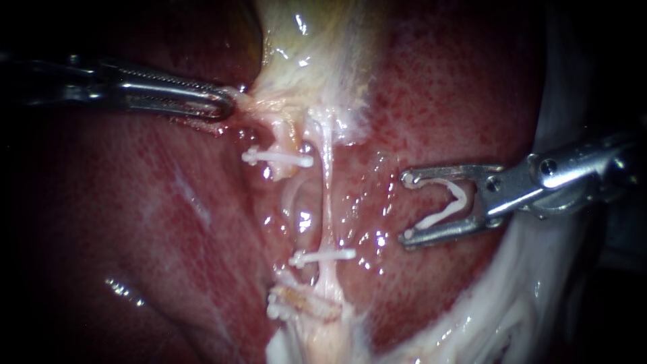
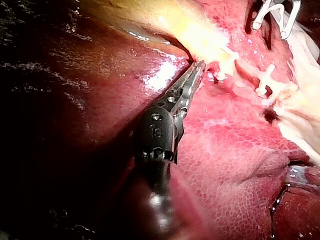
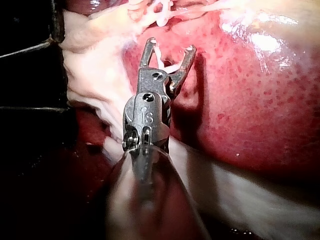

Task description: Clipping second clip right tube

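while left instrument (image 1: pixel 229 104) clamps gallbladder (image 1: pixel 317 54), right instrument (image 1: pixel 406 207) grips a clip (image 1: pixel 459 197) in spread jaws — mouth toward the right tube (image 1: pixel 328 195).

Thin, pale, glistening right tube (image 1: pixel 327 202) ran taut and upright over the red liver, a closed white clip (image 1: pixel 322 257) seated squarely across its lower part. An open white V-shaped clip (image 1: pixel 450 204) sat loaded in the right instrument (image 1: pixel 406 207), mouth facing the tube, well apart from it.

left instrument (image 1: pixel 228 105) left of gallbladder (image 1: pixel 317 61), right instrument (image 1: pixel 406 207) with clip (image 1: pixel 446 204) right of right tube (image 1: pixel 328 195)
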Controlling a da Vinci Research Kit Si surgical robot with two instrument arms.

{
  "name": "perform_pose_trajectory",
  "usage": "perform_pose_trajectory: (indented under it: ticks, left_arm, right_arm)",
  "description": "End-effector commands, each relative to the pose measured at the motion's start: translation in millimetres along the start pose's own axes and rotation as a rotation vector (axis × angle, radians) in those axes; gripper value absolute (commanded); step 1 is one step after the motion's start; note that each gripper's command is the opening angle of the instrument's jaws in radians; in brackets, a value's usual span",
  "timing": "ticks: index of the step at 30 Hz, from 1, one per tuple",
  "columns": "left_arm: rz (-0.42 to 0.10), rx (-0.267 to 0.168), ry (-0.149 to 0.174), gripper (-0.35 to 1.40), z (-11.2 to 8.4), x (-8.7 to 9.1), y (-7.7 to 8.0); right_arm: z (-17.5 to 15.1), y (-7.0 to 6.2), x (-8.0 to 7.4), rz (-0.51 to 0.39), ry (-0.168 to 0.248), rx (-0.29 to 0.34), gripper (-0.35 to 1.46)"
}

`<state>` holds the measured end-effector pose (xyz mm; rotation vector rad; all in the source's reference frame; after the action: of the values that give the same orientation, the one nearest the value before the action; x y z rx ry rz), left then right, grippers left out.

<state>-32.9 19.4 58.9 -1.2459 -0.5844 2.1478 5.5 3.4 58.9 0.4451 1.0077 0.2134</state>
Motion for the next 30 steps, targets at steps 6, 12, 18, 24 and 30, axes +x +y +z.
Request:
perform_pose_trajectory:
  ticks: [6,12,18,24,30]
  left_arm:
    - [-0.013,-0.004,0.003,-0.35,-3.1,2.4,0.5]
    - [-0.009,0.015,0.042,-0.35,-6.9,5.2,1.2]
    - [-0.005,0.018,0.045,-0.35,-7.2,5.4,1.3]
    - [-0.005,0.019,0.045,-0.35,-7.1,5.4,1.4]
    - [-0.005,0.019,0.045,-0.35,-7.0,5.4,1.4]
  right_arm:
    - [-0.1,0.0,0.0,0.001,0.0,-0.001,0.5]
    - [-0.1,0.0,0.1,0.001,0.0,-0.001,0.5]
    - [0.4,-0.2,1.1,0.004,0.003,0.011,0.5]
    - [3.1,-0.2,2.5,0.093,0.023,0.075,0.5]
    - [6.7,0.1,3.0,0.224,0.085,0.135,0.5]
